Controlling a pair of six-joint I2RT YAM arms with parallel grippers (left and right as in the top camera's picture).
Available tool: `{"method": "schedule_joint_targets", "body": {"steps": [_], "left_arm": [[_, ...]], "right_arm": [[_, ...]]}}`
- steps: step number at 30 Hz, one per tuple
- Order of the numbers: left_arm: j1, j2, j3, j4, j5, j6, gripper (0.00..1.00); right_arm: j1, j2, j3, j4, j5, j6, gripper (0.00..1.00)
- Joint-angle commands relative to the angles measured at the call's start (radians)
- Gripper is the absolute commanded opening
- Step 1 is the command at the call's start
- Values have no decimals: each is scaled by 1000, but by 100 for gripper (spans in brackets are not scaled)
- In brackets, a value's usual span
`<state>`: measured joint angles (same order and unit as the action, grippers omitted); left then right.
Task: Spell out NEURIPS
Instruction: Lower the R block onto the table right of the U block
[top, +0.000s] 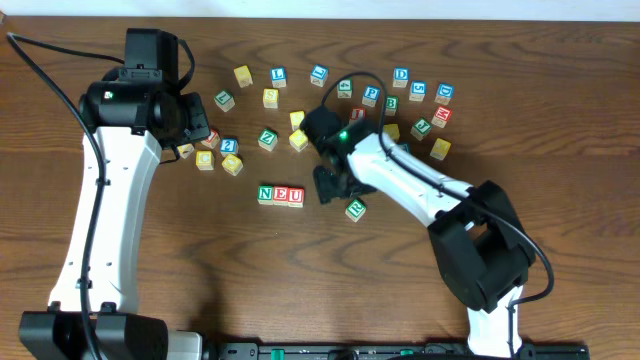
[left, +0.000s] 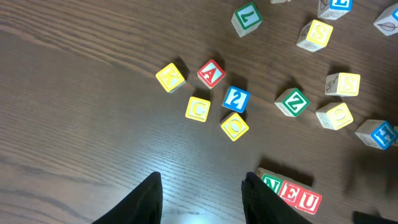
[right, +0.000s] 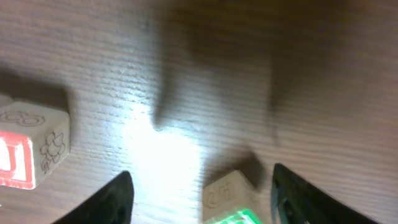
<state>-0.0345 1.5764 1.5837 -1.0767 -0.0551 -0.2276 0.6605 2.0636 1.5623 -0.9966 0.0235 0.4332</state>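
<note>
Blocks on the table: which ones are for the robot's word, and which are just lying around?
For NEURIPS: N block, E block, U block, P block.
Just lying around: A block, Z block, L block, D block.

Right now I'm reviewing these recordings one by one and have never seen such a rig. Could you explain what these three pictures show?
These are two white robot arms with black two-finger grippers, at a dark wooden table. The overhead picture comes from a fixed camera above. The other two come from a camera on each wrist, with that gripper's own fingers at the bottom edge. Small wooden alphabet cubes lie scattered, and three stand in a touching row reading N, E, U. The left gripper is open and empty. The right gripper is open too, with a green-framed wooden cube between its fingers, not clamped. Its letter is unreadable.
</note>
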Motion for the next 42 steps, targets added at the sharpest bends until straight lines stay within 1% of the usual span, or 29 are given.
{"method": "schedule_joint_targets", "body": {"steps": [1, 4, 7, 8, 12, 14, 16, 19, 20, 22, 23, 27, 28, 30, 31, 35, 42], "left_arm": [[3, -14, 4, -3, -10, 14, 42], [3, -14, 4, -3, -10, 14, 41], [3, -14, 4, -3, -10, 14, 42], [3, -14, 4, -3, -10, 14, 41], [3, -14, 4, -3, -10, 14, 42], [3, -14, 4, -3, -10, 14, 42], [3, -14, 4, -3, -10, 14, 42], [3, -14, 4, -3, -10, 14, 42], [3, -14, 4, -3, -10, 14, 42], [3, -14, 4, -3, -10, 14, 42], [3, -14, 4, -3, -10, 14, 42], [3, -14, 4, -4, -10, 14, 42], [3, -14, 4, -6, -10, 14, 42], [3, -14, 4, -8, -10, 14, 42], [3, -14, 4, -9, -10, 14, 42], [3, -14, 4, -8, -10, 13, 42], [3, -14, 4, -9, -10, 13, 42]], "right_arm": [[-34, -16, 84, -68, -2, -142, 63], [-52, -16, 111, -133, -96, -291, 65], [-57, -16, 101, -179, -118, -369, 66], [-57, -16, 90, -180, -108, -376, 65], [-58, -16, 47, -171, -89, -375, 59], [-58, -16, 28, -170, -90, -375, 54], [-57, -16, 5, -160, -90, -375, 53], [-57, -16, -21, -137, -90, -375, 43], [-58, -16, -23, -132, -90, -375, 35], [-60, -19, -16, -122, -90, -375, 29], [-61, -23, -6, -122, -90, -374, 24], [-77, -48, 36, -142, -90, -366, 17], [-82, -58, 38, -146, -90, -366, 15], [-92, -67, 38, -161, -90, -362, 3], [-92, -67, 38, -174, -90, -355, 1], [-84, -65, 0, -195, -105, -351, 1], [-77, -65, -90, -192, -105, -291, 1]]}}
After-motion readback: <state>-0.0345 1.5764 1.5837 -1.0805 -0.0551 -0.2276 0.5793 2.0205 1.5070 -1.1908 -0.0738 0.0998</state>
